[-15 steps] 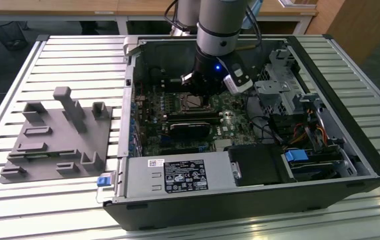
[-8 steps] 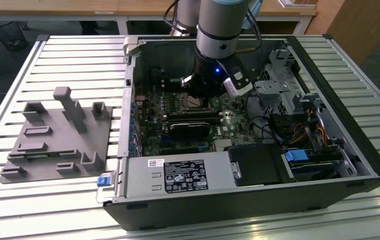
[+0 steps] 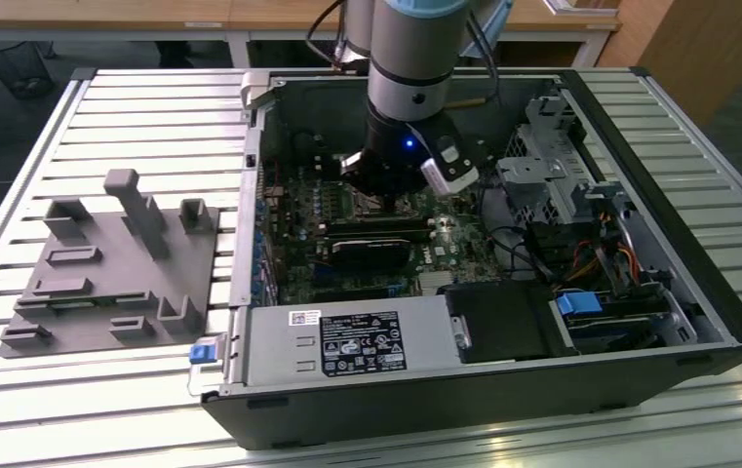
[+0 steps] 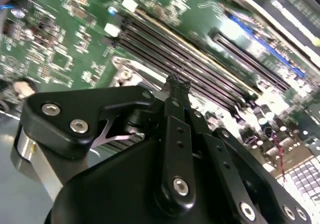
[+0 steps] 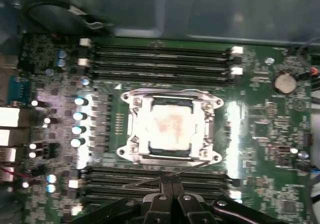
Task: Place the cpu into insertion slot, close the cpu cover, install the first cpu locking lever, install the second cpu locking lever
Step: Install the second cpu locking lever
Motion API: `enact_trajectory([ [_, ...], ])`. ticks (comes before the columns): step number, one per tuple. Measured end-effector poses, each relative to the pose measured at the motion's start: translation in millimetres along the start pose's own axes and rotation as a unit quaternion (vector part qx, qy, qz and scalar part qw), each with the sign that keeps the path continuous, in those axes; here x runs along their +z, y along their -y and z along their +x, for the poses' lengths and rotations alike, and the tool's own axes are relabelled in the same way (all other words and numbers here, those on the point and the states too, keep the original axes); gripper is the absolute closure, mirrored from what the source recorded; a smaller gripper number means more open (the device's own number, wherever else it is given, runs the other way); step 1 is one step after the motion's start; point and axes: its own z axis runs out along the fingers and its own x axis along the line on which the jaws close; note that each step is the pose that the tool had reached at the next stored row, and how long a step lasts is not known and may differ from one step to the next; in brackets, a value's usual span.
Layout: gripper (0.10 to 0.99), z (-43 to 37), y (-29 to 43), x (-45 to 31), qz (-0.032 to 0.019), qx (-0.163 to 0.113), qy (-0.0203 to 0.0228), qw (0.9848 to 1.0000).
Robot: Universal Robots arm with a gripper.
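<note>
I see the cpu seated in the insertion slot, the cpu cover down over it. My gripper, fingers pressed together and empty, hovers just beside the slot; I judge the levers still unresolved.

We see an open black computer case lying on a slatted metal table. Inside are a green motherboard, long black memory slots, a boxed power supply and a blue-tabbed drive bay. A grey fixture block rests beside the case.
</note>
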Motion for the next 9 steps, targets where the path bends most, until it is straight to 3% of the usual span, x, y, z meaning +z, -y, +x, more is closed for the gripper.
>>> enact_trajectory([
  [3,0.98,7.3,0.0,1.4,-0.0013,0.0,0.0,1.0],
  [9,0.98,10.5,1.7,6.9,-0.0105,0.0,0.0004,0.9999],
])
